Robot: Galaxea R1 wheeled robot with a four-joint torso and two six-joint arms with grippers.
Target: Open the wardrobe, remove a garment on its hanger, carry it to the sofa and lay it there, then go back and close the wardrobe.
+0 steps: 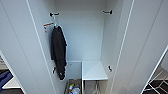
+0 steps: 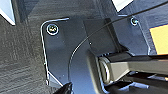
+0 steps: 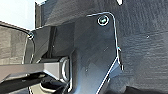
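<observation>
The wardrobe (image 1: 82, 37) stood open, both doors swung wide. A black T-shirt (image 1: 59, 51) hung from a hook (image 1: 53, 14) on its left wall, a white shelf (image 1: 93, 71) low at right. Neither gripper's finger state could be told.

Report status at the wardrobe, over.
Grippers: state unreadable. Wardrobe open, both doors wide. Black T-shirt hanging at its left wall. Nothing blocking the opening.

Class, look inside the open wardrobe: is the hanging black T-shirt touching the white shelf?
Apart. The head view shows bare back wall between the black T-shirt and the white shelf.
</observation>
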